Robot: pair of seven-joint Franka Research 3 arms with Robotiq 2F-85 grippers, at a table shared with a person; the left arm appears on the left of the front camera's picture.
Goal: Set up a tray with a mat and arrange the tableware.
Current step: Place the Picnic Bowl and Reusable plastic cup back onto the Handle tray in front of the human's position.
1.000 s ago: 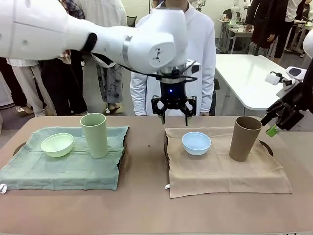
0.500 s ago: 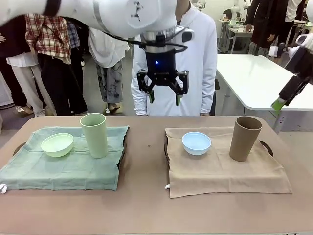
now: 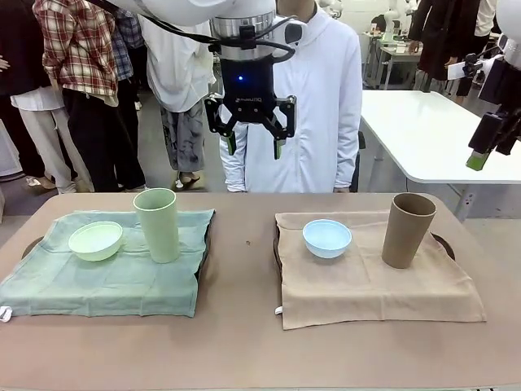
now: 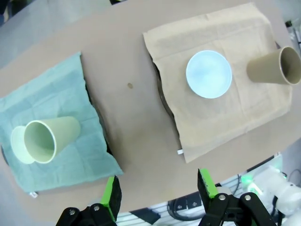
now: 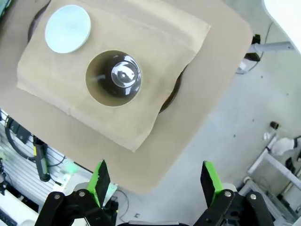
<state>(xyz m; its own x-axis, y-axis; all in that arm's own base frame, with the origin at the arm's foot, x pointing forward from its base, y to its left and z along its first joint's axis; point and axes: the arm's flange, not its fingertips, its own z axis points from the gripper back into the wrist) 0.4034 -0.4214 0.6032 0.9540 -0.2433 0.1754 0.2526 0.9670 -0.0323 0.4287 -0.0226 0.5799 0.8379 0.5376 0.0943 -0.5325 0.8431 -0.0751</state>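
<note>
Front view: left gripper (image 3: 250, 138) open above tan-brown cup (image 3: 407, 230).

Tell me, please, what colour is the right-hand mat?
Tan mat, clearest in the front view.

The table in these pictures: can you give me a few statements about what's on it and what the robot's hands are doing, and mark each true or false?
1. The tan-brown cup stands upright on the tan mat. True.
2. The light blue bowl sits on the green mat. False: it sits on the tan mat, beside the tan-brown cup.
3. The left gripper holds the pale green cup. False: it hangs open above the table, holding nothing.
4. The pale green bowl rests beside the pale green cup. True.
5. The right gripper is open. True.
</note>
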